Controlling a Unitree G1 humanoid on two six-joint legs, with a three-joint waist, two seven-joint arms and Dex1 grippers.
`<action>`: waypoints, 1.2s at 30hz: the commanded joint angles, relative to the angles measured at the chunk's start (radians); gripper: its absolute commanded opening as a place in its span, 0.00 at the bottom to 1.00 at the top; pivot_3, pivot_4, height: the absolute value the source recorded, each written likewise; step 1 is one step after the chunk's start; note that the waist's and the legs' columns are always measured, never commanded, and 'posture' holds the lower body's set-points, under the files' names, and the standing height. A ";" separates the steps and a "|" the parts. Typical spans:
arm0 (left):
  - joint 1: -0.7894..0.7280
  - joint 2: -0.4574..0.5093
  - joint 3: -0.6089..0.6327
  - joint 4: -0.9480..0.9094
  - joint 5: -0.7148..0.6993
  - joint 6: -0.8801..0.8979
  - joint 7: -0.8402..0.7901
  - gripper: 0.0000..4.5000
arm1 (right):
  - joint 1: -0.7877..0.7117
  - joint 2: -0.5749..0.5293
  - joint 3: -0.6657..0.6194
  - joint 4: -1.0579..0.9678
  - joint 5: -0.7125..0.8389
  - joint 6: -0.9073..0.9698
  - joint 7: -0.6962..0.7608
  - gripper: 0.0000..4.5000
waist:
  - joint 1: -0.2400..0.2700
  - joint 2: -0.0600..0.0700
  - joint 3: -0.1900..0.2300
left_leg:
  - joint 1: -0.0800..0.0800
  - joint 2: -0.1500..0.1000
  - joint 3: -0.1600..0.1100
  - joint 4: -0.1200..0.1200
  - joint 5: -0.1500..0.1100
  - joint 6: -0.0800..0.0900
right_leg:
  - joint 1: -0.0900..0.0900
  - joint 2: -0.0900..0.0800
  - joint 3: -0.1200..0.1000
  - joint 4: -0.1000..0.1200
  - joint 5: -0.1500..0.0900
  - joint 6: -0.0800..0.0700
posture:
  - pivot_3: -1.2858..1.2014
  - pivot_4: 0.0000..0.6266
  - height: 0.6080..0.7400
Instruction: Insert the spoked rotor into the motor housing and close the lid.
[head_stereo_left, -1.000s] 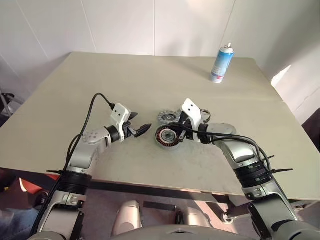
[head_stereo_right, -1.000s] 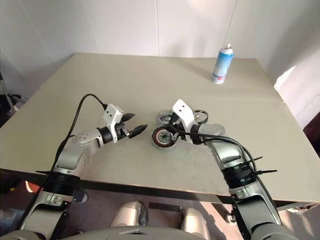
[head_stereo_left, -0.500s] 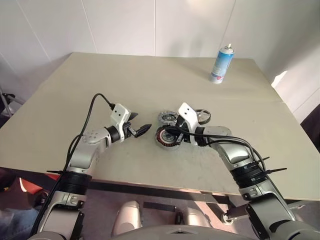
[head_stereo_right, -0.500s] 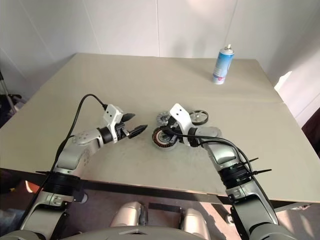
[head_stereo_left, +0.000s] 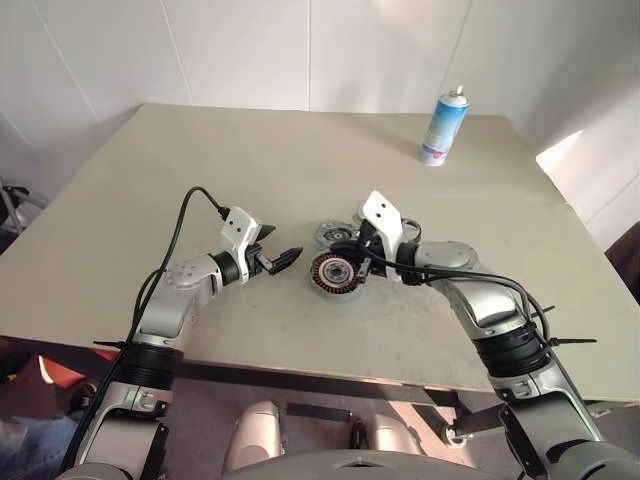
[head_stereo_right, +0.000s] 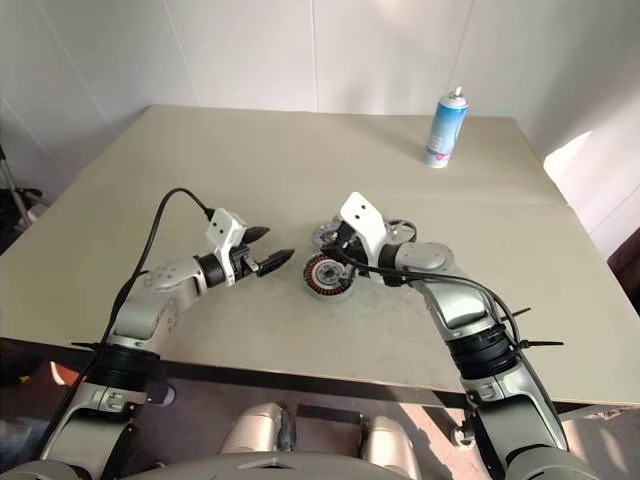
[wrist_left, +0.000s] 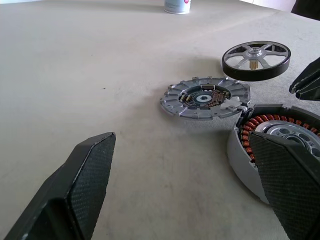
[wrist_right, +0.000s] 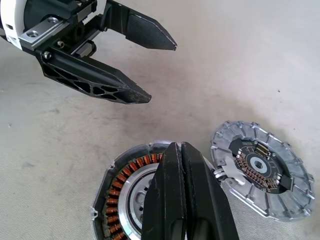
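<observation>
The motor housing (head_stereo_left: 333, 272), a dark ring with copper windings around a silver centre, lies flat mid-table. Just behind it lies the ribbed grey lid (wrist_left: 205, 97), inner side up. The black-rimmed spoked rotor (wrist_left: 256, 54) rests further back, to the right of the lid, partly hidden by my right wrist in the head views. My right gripper (wrist_right: 175, 149) is shut and empty, with its tips just over the housing's rim; I cannot tell whether they touch. My left gripper (head_stereo_left: 281, 245) is open and empty, level with the housing and a short way to its left.
A blue and white spray can (head_stereo_left: 443, 125) stands at the table's (head_stereo_left: 200, 170) back right. The table's front edge runs close below both arms.
My right gripper dipped left toward the housing half a second ago and has come back up to about where it was. The left arm and the three parts have not moved.
</observation>
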 joint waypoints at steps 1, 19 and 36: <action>-0.009 0.003 0.014 -0.021 -0.003 -0.013 -0.001 1.00 | 0.009 0.021 0.000 0.029 0.015 0.010 -0.008 0.01 | 0.000 0.000 0.000 | 0.000 0.000 0.000 0.000 0.000 0.000 | 0.000 0.000 0.000 0.000 0.000 0.000 | 0.52 0.00 1.00; -0.007 -0.004 0.009 -0.022 0.000 -0.015 0.003 1.00 | -0.105 0.025 -0.227 0.070 0.117 0.068 -0.102 0.01 | 0.000 -0.001 -0.001 | 0.001 0.000 0.000 0.000 0.000 -0.001 | 0.000 0.000 0.000 0.000 0.000 0.000 | 0.52 0.00 1.00; -0.006 -0.001 -0.013 -0.009 0.012 -0.019 -0.017 1.00 | -0.224 0.053 -0.809 0.375 0.295 0.465 -0.632 0.18 | -0.002 0.000 -0.002 | -0.002 0.000 0.000 -0.002 0.003 -0.005 | -0.005 0.001 0.000 0.001 0.000 -0.001 | 0.52 0.00 1.00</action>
